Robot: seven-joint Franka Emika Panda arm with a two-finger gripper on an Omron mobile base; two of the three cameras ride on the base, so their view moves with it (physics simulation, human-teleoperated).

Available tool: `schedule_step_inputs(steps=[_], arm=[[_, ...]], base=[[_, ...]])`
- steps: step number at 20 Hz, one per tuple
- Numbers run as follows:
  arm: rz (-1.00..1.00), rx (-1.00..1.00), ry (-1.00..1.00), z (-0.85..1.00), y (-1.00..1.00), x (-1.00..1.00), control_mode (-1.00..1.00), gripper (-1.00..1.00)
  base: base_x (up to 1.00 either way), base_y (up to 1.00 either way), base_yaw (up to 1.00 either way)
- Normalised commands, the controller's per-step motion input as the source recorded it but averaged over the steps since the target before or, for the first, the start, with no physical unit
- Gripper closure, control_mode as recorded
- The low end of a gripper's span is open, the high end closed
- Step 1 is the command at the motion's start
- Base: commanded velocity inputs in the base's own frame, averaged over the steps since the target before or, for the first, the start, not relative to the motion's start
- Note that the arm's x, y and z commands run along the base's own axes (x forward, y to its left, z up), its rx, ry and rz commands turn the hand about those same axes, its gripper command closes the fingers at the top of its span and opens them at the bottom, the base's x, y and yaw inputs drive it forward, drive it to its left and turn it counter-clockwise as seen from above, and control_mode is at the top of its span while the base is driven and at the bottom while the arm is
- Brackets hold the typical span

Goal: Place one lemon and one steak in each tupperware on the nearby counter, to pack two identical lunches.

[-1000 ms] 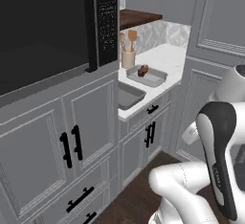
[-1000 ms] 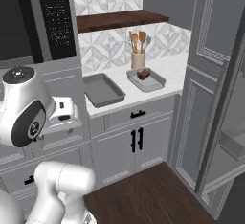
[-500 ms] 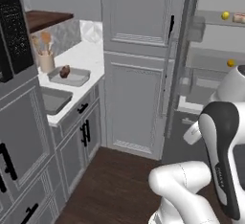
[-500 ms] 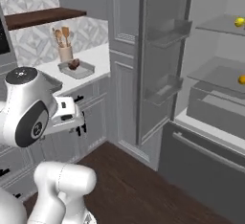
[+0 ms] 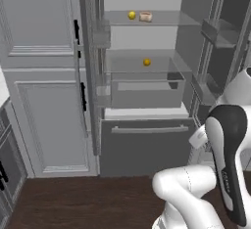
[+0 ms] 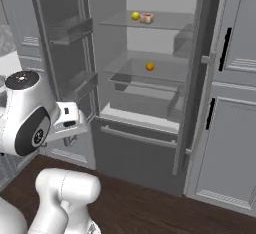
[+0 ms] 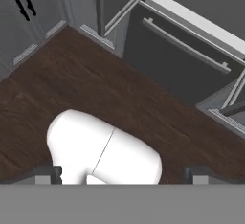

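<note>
Left base view: open fridge (image 5: 142,83) ahead. Lemon (image 5: 131,15) on top fridge shelf, pale pink steak (image 5: 145,16) just beside it. Second lemon (image 5: 146,62) on fridge shelf below, above clear drawer (image 5: 146,92).

Right base view: same fridge; lemon (image 6: 135,15) and steak (image 6: 146,18) together on top shelf, other lemon (image 6: 149,66) one shelf lower.

Hand view: tool (image 7: 123,174) spread wide, empty, fingertips (image 7: 49,174) over dark wood floor (image 7: 57,89) before fridge bottom drawer (image 7: 182,60).

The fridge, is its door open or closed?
Open. Both fridge doors are swung wide, so the shelves inside show: two lemons and a steak beside the upper lemon.
</note>
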Motion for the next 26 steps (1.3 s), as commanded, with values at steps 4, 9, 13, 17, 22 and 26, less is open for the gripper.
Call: schedule_step_inputs(steps=[4, 9, 13, 17, 22, 26], arm=[[0.0, 0.0, 0.0, 0.0, 0.0, 0.0, 1.0, -1.0], [0.0, 0.0, 0.0, 0.0, 0.0, 0.0, 1.0, -1.0], [0.0, 0.0, 0.0, 0.0, 0.0, 0.0, 1.0, -1.0], [0.0, 0.0, 0.0, 0.0, 0.0, 0.0, 1.0, -1.0], [0.0, 0.0, 0.0, 0.0, 0.0, 0.0, 1.0, -1.0], [0.0, 0.0, 0.0, 0.0, 0.0, 0.0, 1.0, -1.0]], base=[[1.0, 0.28, -0.35], [0.68, 0.14, -0.23], [0.59, -0.01, -0.31], [0.66, 0.02, -0.24], [0.89, 0.0, -0.11], [0.39, 0.03, 0.0]])
